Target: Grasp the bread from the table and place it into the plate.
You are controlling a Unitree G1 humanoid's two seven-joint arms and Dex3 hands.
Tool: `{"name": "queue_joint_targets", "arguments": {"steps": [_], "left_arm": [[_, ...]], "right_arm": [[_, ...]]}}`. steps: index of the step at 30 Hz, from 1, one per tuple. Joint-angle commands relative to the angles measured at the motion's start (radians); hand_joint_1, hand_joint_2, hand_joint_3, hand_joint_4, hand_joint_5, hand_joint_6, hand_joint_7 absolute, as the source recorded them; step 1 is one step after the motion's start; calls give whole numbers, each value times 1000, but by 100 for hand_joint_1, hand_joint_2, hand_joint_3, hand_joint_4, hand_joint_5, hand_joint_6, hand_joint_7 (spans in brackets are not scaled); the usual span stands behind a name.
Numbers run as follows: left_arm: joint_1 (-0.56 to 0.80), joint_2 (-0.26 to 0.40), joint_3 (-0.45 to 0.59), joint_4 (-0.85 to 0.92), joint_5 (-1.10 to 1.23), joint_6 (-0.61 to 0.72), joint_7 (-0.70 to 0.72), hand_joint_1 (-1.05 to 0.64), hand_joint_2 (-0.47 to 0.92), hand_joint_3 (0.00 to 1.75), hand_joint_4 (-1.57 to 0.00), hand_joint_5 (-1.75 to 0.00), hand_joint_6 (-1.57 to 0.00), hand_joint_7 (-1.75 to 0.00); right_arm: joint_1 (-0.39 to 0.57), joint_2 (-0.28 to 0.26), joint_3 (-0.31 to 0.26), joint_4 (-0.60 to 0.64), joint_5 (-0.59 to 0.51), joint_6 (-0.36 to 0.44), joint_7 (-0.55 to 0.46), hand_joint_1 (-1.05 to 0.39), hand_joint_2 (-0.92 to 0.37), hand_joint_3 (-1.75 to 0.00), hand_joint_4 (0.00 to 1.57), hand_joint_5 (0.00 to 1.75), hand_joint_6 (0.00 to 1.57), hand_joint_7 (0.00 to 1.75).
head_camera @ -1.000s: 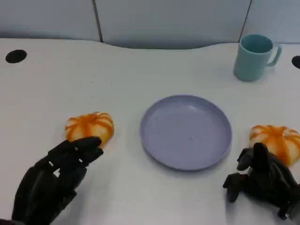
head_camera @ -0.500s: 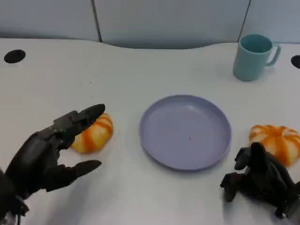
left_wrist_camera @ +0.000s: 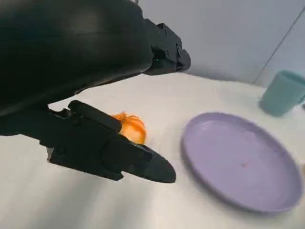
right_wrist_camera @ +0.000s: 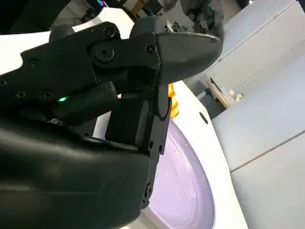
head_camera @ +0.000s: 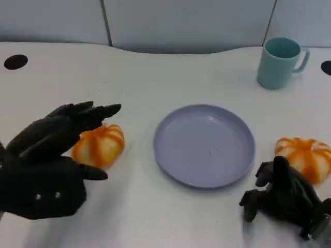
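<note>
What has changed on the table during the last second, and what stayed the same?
The left hand turned beside beside the left bread and opened over it, fingers spread, not gripping yet. The right hand, both breads, plate and cup stayed put.

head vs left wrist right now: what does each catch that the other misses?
Head view alone: the right hand, curled above the table, a second bread beside it, and two dark holes in the table. Left wrist view alone: the gap between the left hand's fingers, nothing in it. Both: the left hand, the left bread, the purple plate, the teal mug.
</note>
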Motion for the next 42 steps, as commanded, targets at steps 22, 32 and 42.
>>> {"name": "queue_joint_targets", "arguments": {"steps": [22, 32, 42], "left_arm": [[-383, -111, -329, 484, 310, 268, 51, -26, 63, 0, -1, -1, -5, -1], [-547, -183, -389, 852, 301, 243, 103, -14, 54, 0, -1, -1, -8, -2], [-632, -259, -397, 1110, 253, 240, 138, -4, 52, 1, -2, -1, -12, -2]], "right_arm": [[32, -11, 2, -39, 4, 44, -7, -51, -92, -33, 157, 68, 157, 42], [26, -12, 3, -28, -4, 26, -13, -51, -92, -34, 157, 69, 157, 43], [46, -16, -1, -60, 7, 53, -21, -52, -92, -32, 157, 69, 157, 43]]}}
